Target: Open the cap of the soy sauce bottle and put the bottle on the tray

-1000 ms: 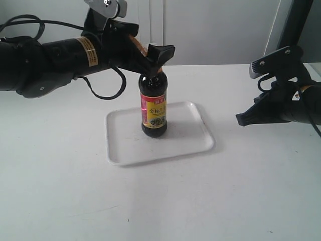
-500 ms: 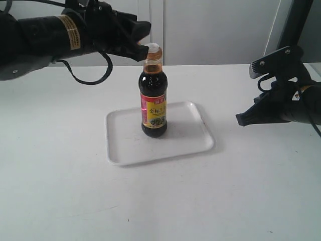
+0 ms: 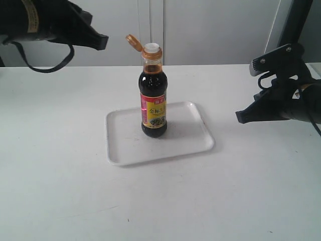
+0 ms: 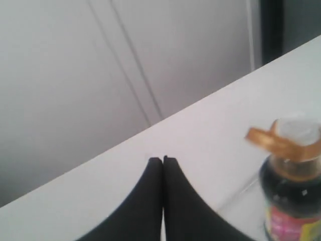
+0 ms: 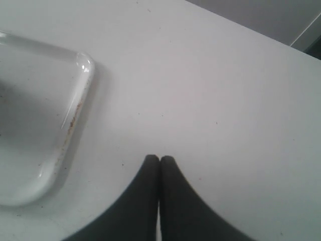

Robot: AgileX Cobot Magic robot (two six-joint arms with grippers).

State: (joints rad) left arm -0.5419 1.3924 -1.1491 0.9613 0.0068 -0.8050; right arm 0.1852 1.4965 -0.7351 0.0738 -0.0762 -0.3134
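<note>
The soy sauce bottle (image 3: pixel 153 103) stands upright on the white tray (image 3: pixel 185 135), dark liquid inside, red and yellow label facing me. Its golden-brown cap (image 3: pixel 133 41) is flipped back on its hinge, baring the white spout (image 3: pixel 152 47). The left wrist view shows the bottle (image 4: pixel 293 198) and its open cap (image 4: pixel 261 136) off to one side. My left gripper (image 3: pixel 103 41) is shut and empty, up at the far left, well clear of the bottle. My right gripper (image 3: pixel 239 118) is shut and empty, low over the table to the right of the tray (image 5: pixel 70 125).
A white table (image 3: pixel 160 201) carries the tray near its middle. A pale wall with a vertical seam stands behind. A dark post (image 3: pixel 296 25) rises at the back right. A black cable (image 3: pixel 45 68) loops under the left arm.
My left gripper has drawn back up and to the left, away from the bottle's top. The cap now stands flipped open. The right arm has not moved.
</note>
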